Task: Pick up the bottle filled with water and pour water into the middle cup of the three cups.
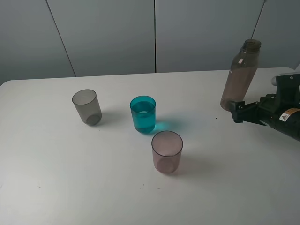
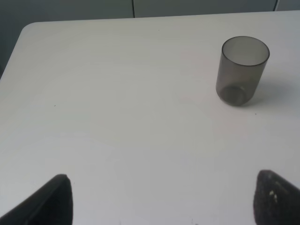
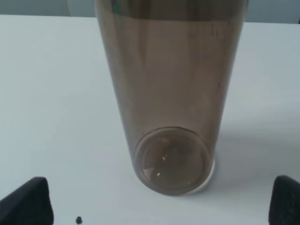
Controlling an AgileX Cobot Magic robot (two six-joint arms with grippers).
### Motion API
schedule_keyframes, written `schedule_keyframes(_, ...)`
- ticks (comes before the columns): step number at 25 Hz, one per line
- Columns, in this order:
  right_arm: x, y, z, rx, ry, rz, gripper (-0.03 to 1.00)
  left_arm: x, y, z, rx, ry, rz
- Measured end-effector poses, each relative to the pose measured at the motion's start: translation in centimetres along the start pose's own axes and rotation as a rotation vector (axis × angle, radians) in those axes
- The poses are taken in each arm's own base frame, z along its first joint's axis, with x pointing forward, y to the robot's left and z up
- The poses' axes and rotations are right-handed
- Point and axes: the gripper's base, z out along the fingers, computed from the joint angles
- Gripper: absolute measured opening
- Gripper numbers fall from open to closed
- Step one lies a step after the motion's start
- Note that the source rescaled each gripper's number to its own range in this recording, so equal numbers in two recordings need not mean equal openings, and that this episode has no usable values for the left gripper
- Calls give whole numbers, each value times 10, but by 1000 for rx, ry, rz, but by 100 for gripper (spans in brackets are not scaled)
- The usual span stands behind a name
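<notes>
The bottle [image 1: 240, 75] is tall, smoky brown and uncapped, and stands upright on the white table [image 1: 56, 178] at the far right. It fills the right wrist view [image 3: 171, 93]. My right gripper [image 1: 237, 112] is open at the bottle's base. In the right wrist view the gripper [image 3: 157, 208] has its fingertips spread wide, just short of the bottle and not touching it. The three cups stand left of the bottle: smoky grey [image 1: 86, 106], the teal-blue middle cup [image 1: 143, 114], which appears to hold some water, and pinkish-mauve [image 1: 167, 151]. My left gripper [image 2: 164, 201] is open and empty.
The left wrist view shows the grey cup [image 2: 241, 70] ahead of the left fingers and the table's far corner [image 2: 28, 30]. The left arm is outside the exterior view. A grey panelled wall [image 1: 154, 33] runs behind the table.
</notes>
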Motion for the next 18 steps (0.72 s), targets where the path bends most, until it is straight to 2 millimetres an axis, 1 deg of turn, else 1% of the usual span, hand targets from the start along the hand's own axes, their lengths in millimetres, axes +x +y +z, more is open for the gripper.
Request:
schedule_keyframes(2, -11, 4, -12, -11, 39, 6, 100, 0, 0, 0, 0, 0, 0)
schedule_keyframes(5, -38, 10, -35, -5, 65, -22, 100, 0, 0, 0, 0, 0, 0)
schedule_keyframes(7, -65, 13, -56, 24, 41, -42, 100, 0, 0, 0, 0, 0, 0)
schedule_keyframes(9, -91, 15, -80, 70, 54, -57, 100, 0, 0, 0, 0, 0, 0)
schedule_keyframes(11, -124, 18, -111, 113, 12, -49, 100, 0, 0, 0, 0, 0, 0)
schedule_keyframes(14, -159, 23, -162, 153, -5, -23, 100, 0, 0, 0, 0, 0, 0)
schedule_keyframes(16, -171, 27, -193, 150, -2, -8, 100, 0, 0, 0, 0, 0, 0)
schedule_keyframes(18, -173, 31, -220, 127, 11, 3, 100, 0, 0, 0, 0, 0, 0)
